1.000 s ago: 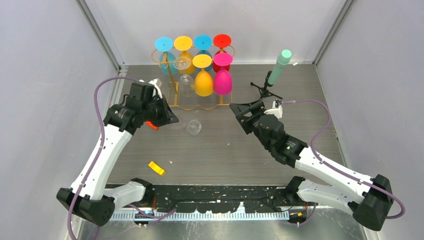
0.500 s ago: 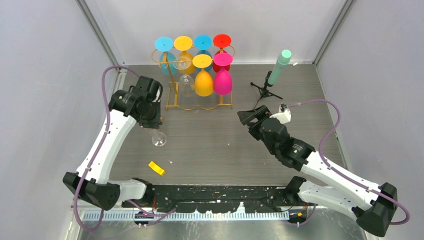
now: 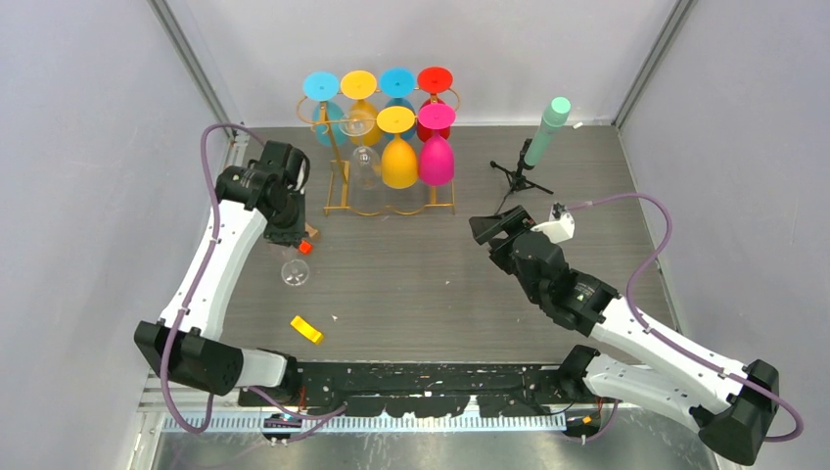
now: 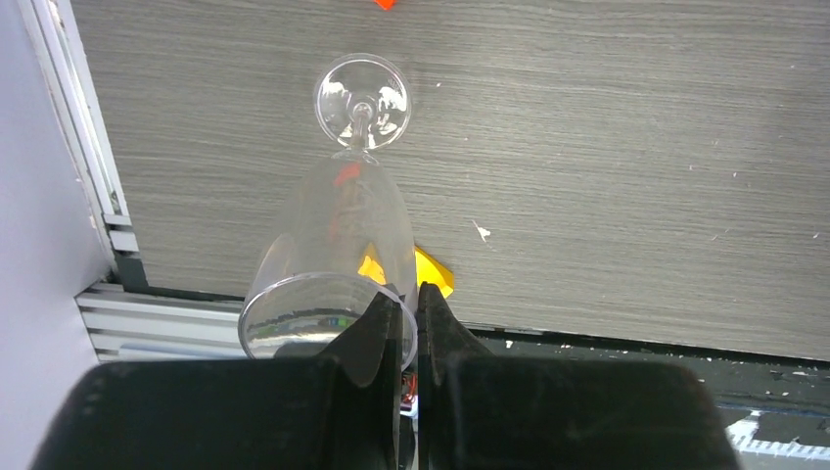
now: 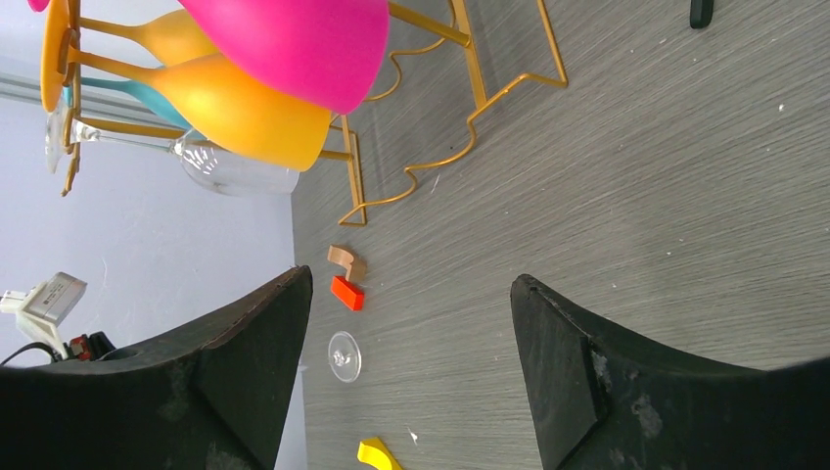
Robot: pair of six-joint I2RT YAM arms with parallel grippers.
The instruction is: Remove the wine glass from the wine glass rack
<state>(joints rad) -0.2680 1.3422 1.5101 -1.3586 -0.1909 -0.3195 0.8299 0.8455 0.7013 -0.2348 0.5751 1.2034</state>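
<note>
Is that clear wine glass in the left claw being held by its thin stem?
No, the left gripper pinches the bowl rim of the clear wine glass; its stem sticks out beyond, untouched.

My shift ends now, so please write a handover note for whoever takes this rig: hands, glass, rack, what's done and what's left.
Left hand: shut on the rim of the clear wine glass, foot pointing down at the table.
Right hand: open, empty, over the table to the right of the wine glass rack.
Done: that glass is off the rack, near its front left corner.
Left: probably set it down and let go; I cannot tell whether its foot touches the table.
The rack holds coloured glasses and another clear glass.
</note>
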